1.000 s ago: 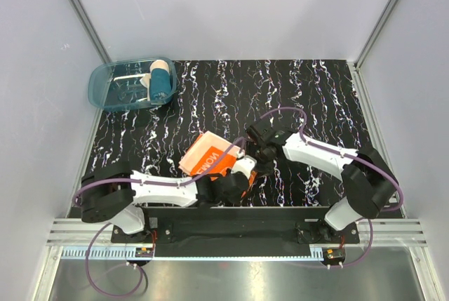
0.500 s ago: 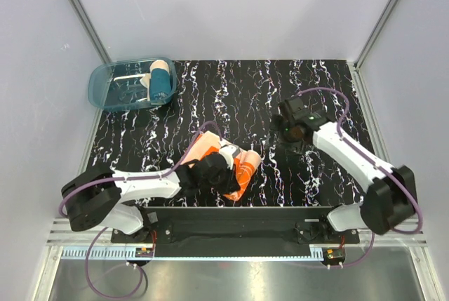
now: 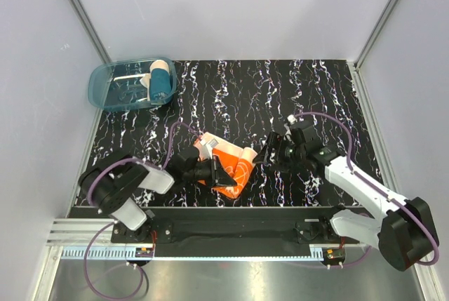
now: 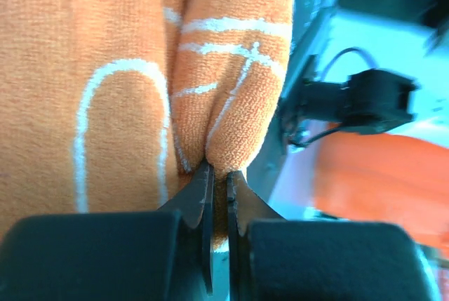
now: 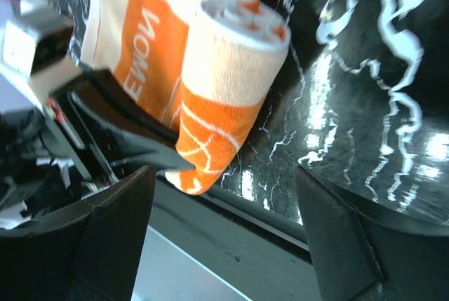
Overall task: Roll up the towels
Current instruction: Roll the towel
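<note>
The orange towel (image 3: 237,166) lies near the counter's (image 3: 316,90) 6 o'clock edge, partly rolled, with the roll's long axis running from 1 to 7 o'clock. The left pincer (image 4: 219,173) is clamped on a fold of it. The right pincer (image 5: 224,178), at its 3 o'clock side, gapes wide and empty. At 10 o'clock, the tub (image 3: 105,76) holds the rolled teal towel (image 3: 161,88).

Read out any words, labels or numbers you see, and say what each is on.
"EMON": white letters on the orange towel, running sideways in the right wrist view; a letter before them may be hidden.
No other readable text in any view.
</note>
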`<control>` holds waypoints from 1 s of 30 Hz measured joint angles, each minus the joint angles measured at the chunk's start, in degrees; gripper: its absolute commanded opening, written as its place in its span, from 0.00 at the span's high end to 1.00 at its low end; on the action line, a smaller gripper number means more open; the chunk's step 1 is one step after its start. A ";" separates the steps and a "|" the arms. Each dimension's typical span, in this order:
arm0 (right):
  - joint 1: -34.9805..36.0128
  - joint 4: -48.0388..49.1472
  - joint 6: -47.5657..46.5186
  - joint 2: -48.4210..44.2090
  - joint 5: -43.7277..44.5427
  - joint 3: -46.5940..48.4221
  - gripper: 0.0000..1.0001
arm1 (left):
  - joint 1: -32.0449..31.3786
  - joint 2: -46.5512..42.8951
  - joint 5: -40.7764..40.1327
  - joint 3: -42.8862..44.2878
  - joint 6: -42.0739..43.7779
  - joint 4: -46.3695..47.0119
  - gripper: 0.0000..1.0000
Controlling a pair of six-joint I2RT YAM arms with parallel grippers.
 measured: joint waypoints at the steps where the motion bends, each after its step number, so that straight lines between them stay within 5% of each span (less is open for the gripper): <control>1: 0.20 2.32 0.81 0.00 -1.29 -1.99 0.12 | 0.74 1.75 1.36 -0.48 -2.01 3.10 1.00; 9: 4.20 20.59 5.79 5.20 -5.46 -10.32 0.13 | 2.93 7.34 6.12 -1.22 -10.80 13.33 1.00; 26: 7.89 37.90 9.75 15.50 -4.55 -14.62 0.22 | 8.39 7.93 10.80 0.44 -10.25 6.21 1.00; 30: 8.22 40.57 10.36 17.73 -4.33 -14.75 0.32 | 8.48 8.66 11.21 0.92 -9.77 5.68 0.97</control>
